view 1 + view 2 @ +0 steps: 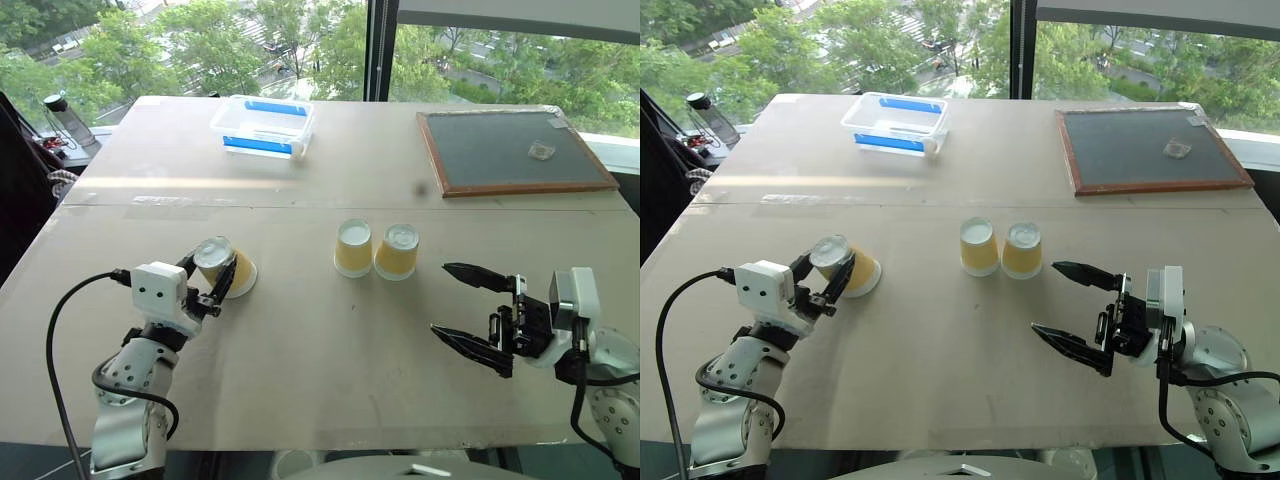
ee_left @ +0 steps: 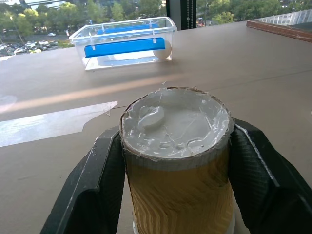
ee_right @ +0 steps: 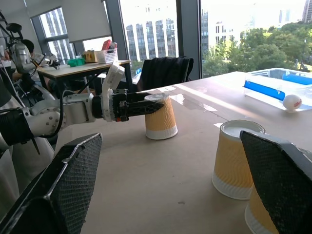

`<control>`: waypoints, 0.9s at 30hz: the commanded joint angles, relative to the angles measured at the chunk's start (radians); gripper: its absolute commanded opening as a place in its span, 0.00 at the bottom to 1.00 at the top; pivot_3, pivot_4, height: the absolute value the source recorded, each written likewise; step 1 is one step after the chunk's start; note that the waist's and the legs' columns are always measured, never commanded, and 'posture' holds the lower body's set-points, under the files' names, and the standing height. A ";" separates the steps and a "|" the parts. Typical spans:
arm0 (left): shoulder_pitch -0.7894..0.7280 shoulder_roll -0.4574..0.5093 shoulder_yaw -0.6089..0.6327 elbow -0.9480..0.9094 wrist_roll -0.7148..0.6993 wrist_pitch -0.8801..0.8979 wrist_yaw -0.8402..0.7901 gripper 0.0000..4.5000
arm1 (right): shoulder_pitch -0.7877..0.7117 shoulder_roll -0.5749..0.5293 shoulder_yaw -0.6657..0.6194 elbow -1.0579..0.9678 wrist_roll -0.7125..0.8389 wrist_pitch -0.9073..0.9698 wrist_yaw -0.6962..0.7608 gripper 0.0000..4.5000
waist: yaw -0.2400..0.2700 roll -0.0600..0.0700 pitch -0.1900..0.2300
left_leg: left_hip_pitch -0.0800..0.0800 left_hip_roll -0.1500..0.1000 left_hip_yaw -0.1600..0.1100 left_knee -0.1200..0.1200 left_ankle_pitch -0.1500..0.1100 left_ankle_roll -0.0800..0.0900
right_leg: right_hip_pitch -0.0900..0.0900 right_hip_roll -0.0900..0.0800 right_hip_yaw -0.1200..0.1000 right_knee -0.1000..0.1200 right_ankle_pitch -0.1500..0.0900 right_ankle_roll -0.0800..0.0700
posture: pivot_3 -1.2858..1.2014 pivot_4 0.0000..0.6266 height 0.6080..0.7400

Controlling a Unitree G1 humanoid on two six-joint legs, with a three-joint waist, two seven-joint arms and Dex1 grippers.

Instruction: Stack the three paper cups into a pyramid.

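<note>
Black fingers of your left gripper are clamped on either side of one paper cup, which stands upside down on the tan table at your left, its white base up and its rim on the tabletop as seen from the right wrist. Your right gripper hangs over the table at your right with its jaws spread wide and nothing between them, pointing toward the middle. Just beyond and to the left of it, the other two paper cups stand upside down side by side, touching or nearly so, well apart from the gripped one. Being inverted, none of the cups lets you see inside. Farther back, a clear plastic box with blue strips sits near the far edge; the left wrist view shows a small white ball inside it against one wall. To the far right lies a wood-framed dark board with a small pale object on it, too small to identify. At the far left edge, a bottle with a dark cap stands off the table, partly cut off. No writing can be read anywhere.
</note>
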 commanded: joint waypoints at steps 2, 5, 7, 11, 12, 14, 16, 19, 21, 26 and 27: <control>-0.003 0.005 0.000 0.002 0.000 -0.036 0.004 0.52 | -0.004 -0.006 -0.001 -0.026 0.009 -0.008 0.009 1.00 | 0.000 0.000 0.000 | 0.000 0.000 0.000 0.000 0.000 0.000 | 0.000 0.000 0.000 0.000 0.000 0.000 | 0.52 0.24 1.00; -0.029 -0.001 -0.015 -0.015 0.004 -0.036 0.022 0.52 | -0.003 -0.004 -0.005 -0.023 0.008 -0.010 0.010 1.00 | 0.001 0.000 0.000 | 0.000 0.000 0.000 0.000 0.000 0.000 | 0.000 0.000 0.000 0.000 0.000 0.000 | 0.52 0.24 1.00; -0.086 0.022 -0.030 -0.038 -0.014 0.001 0.017 0.52 | 0.003 -0.005 -0.020 -0.019 0.012 -0.014 0.008 1.00 | 0.006 0.000 0.000 | 0.000 0.000 0.000 0.000 0.000 0.000 | 0.000 0.000 -0.001 0.000 0.000 0.000 | 0.52 0.24 1.00; -0.265 0.102 -0.075 -0.082 -0.195 0.178 -0.093 0.52 | 0.040 0.004 -0.075 -0.023 0.036 -0.020 -0.021 1.00 | 0.023 -0.001 0.001 | -0.001 -0.001 0.000 0.000 0.000 0.000 | 0.000 0.000 -0.004 0.000 0.000 0.000 | 0.52 0.24 1.00; -0.311 0.134 -0.098 -0.083 -0.236 0.234 -0.138 0.52 | 0.047 0.015 -0.090 -0.021 0.042 -0.025 -0.040 1.00 | 0.022 -0.001 0.001 | -0.002 0.000 0.000 0.000 0.000 0.000 | 0.000 0.000 -0.004 0.000 0.000 0.000 | 0.52 0.24 1.00; -0.432 0.200 -0.147 -0.054 -0.276 0.321 -0.216 0.52 | 0.061 0.043 -0.128 -0.015 0.062 -0.031 -0.080 1.00 | 0.021 0.000 0.001 | -0.002 -0.001 0.000 0.000 0.000 0.000 | 0.000 0.000 -0.004 0.000 0.000 0.000 | 0.52 0.24 1.00; -0.589 0.228 -0.200 0.004 -0.304 0.382 -0.279 0.52 | 0.084 0.052 -0.167 -0.010 0.060 -0.051 -0.080 1.00 | 0.019 0.001 0.002 | -0.002 -0.003 0.001 0.000 0.000 0.000 | 0.000 0.000 -0.003 -0.001 0.001 0.001 | 0.52 0.24 1.00; -0.772 0.222 -0.283 0.093 -0.303 0.423 -0.366 0.52 | 0.112 0.064 -0.199 -0.020 0.058 -0.076 -0.084 1.00 | 0.019 0.001 0.002 | -0.003 -0.004 0.001 0.000 0.000 0.000 | 0.000 0.001 -0.004 -0.002 0.002 0.004 | 0.52 0.24 1.00; -0.876 0.200 -0.357 0.161 -0.277 0.426 -0.435 0.52 | 0.135 0.079 -0.215 -0.045 0.077 -0.090 -0.087 1.00 | 0.019 0.001 0.002 | -0.003 -0.004 0.001 0.000 0.000 0.000 | 0.000 0.001 -0.003 -0.002 0.002 0.004 | 0.52 0.24 1.00; -0.953 0.171 -0.428 0.263 -0.233 0.381 -0.539 0.52 | 0.175 0.124 -0.234 -0.110 0.114 -0.111 -0.125 1.00 | -0.005 0.003 0.003 | -0.003 -0.004 0.002 -0.001 0.000 0.000 | 0.000 0.002 -0.002 -0.003 0.002 0.004 | 0.52 0.24 1.00; -0.961 0.168 -0.438 0.284 -0.221 0.369 -0.558 0.52 | 0.180 0.133 -0.237 -0.120 0.115 -0.118 -0.135 1.00 | -0.008 0.004 0.003 | -0.003 -0.003 0.002 -0.001 0.000 0.000 | -0.001 0.002 -0.002 -0.003 0.002 0.004 | 0.52 0.24 1.00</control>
